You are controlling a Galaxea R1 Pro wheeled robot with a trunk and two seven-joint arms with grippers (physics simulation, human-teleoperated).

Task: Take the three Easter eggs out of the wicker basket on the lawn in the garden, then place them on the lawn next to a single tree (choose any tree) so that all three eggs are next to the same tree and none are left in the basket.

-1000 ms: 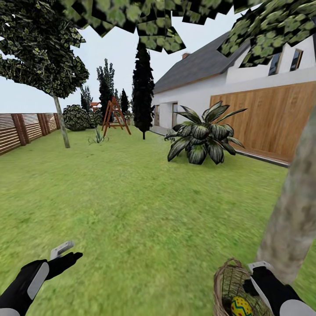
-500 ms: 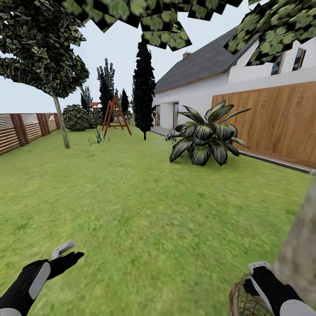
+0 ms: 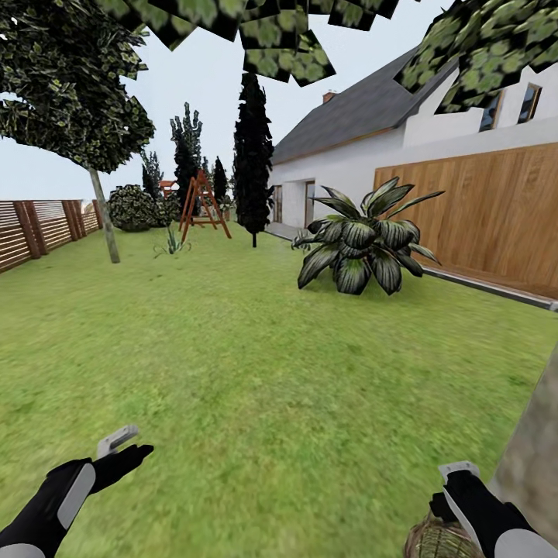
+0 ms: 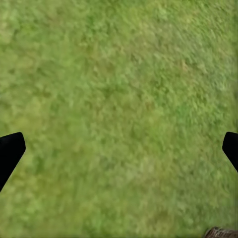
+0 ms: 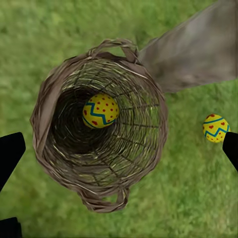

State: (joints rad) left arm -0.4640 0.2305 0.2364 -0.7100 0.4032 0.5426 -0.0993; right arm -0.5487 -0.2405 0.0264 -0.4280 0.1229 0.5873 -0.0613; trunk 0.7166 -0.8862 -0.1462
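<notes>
The wicker basket (image 5: 59, 99) stands on the lawn (image 3: 256, 372) right under my right gripper (image 5: 119, 151), which hangs open above its mouth. One yellow Easter egg (image 5: 100, 110) with red dots and a blue-green zigzag lies at the basket's bottom. A second egg (image 5: 215, 128), yellow with red marks and a teal band, rests on the grass beside the basket, close to the thick grey-brown tree trunk (image 5: 193, 54). In the head view the basket rim (image 3: 434, 539) and trunk (image 3: 535, 457) sit at the lower right by my right gripper (image 3: 457, 477). My left gripper (image 3: 124, 447) is open over bare grass (image 4: 119, 99).
A large striped leafy plant (image 3: 360, 248) grows ahead on the right before a wooden wall (image 3: 480, 217) and white house. A thin-trunked tree (image 3: 105, 225), slatted fence (image 3: 31, 229), red swing frame (image 3: 203, 203) and dark cypress (image 3: 253, 155) stand far off. Open grass stretches ahead.
The head view has shifted, so the basket and trunk slid toward the lower right corner and the egg inside left that picture. Both arms hold much the same pose.
</notes>
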